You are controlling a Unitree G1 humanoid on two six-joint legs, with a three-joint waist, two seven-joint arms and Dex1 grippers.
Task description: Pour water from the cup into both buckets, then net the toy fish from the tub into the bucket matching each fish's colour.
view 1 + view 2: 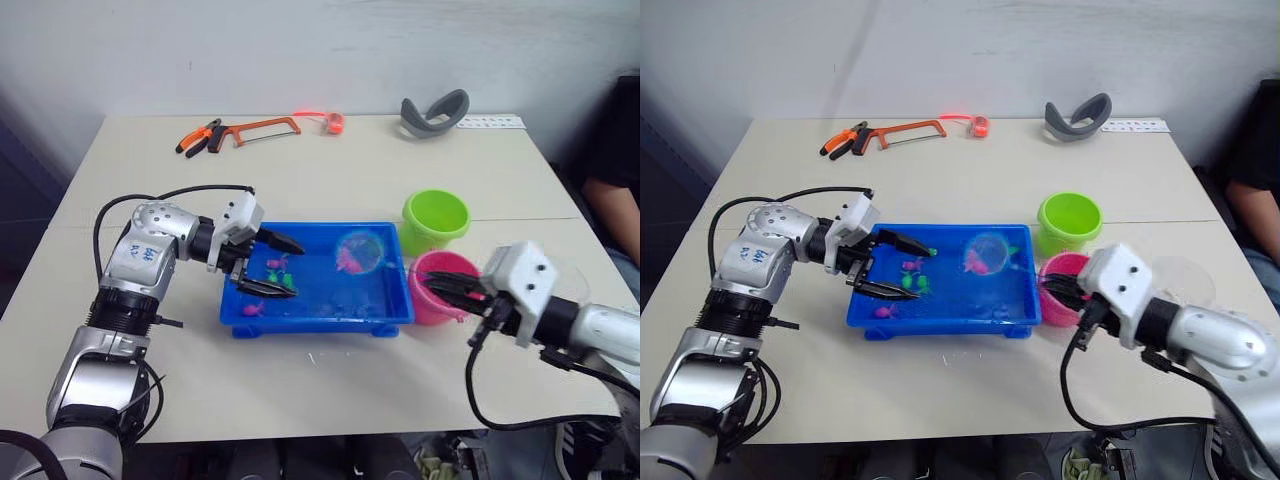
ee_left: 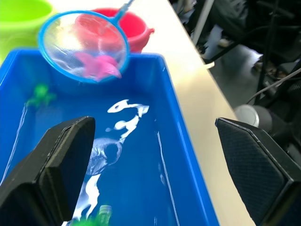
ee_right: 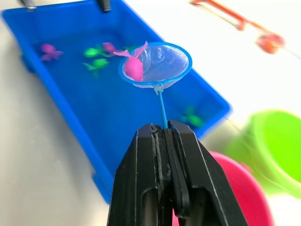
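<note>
Pink fish in the net, lifted over the tub!

Left hand (image 1: 268, 265) hangs at the tub's (image 1: 310, 318) left end, fingers spread and empty. Loose fish (image 3: 96, 63) lie in the water below. The net (image 3: 157, 63) carries a pink fish (image 3: 133, 67) near the tub's right end; right hand (image 3: 165, 141) pinches its stick, with the pink bucket (image 1: 432, 295) beside the tub near the tabletop's right edge, presumably the drop point.

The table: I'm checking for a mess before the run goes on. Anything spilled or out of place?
No spill shows. The blue tub sits level; the buckets stand upright. Only oddity: a hacksaw and pliers lie at the table's far edge.
</note>
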